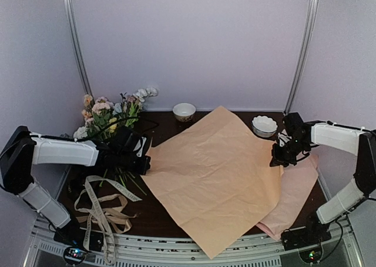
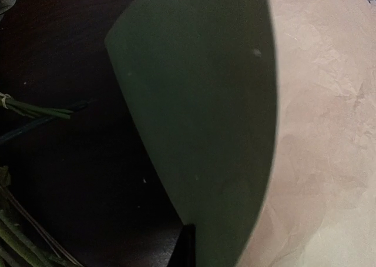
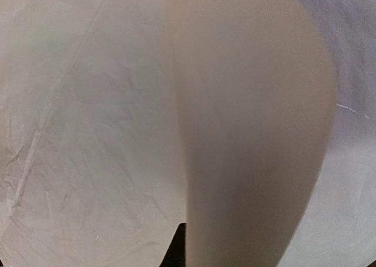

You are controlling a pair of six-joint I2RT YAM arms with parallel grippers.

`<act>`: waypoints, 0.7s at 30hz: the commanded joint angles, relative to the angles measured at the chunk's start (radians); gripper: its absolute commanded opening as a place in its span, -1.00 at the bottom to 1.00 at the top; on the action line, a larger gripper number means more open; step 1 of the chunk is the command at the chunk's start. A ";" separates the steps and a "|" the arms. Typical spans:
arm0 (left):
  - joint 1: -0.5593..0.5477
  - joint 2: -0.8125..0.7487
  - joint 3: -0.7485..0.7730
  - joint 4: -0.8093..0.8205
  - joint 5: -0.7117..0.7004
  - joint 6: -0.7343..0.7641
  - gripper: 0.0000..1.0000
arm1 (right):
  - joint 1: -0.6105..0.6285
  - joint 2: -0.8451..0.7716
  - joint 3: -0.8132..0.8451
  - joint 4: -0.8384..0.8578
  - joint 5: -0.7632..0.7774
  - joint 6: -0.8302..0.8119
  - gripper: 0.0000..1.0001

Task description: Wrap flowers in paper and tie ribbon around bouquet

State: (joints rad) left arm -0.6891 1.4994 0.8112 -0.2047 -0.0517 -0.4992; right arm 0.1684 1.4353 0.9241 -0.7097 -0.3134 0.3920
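Currently pinching opposite corners of the paper [image 1: 217, 167] with left claw [image 1: 145, 160] and right claw [image 1: 277, 159], both shut. Pull evenly and lay flat at frame centre, clear of the flowers [image 1: 111, 117].

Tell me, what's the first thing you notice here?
The big peach-tan paper spread across the middle of the table. The left gripper pinches its left corner, the right gripper its right edge. Pink, yellow and white flowers sit at the back left.
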 commanded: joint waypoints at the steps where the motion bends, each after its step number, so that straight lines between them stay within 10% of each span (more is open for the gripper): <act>1: -0.004 0.061 0.050 0.075 0.009 0.001 -1.00 | -0.006 0.039 -0.015 0.086 0.040 0.013 -0.91; 17: -0.004 0.120 0.081 0.057 -0.068 0.020 -1.00 | -0.006 0.163 0.098 0.069 0.118 -0.031 -0.86; 21: -0.004 0.104 0.123 0.012 -0.072 0.047 0.05 | -0.006 0.143 0.108 0.056 0.142 -0.031 -0.34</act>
State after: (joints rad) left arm -0.6918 1.6115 0.8768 -0.1871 -0.1024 -0.4808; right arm 0.1677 1.5894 1.0058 -0.6399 -0.2276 0.3660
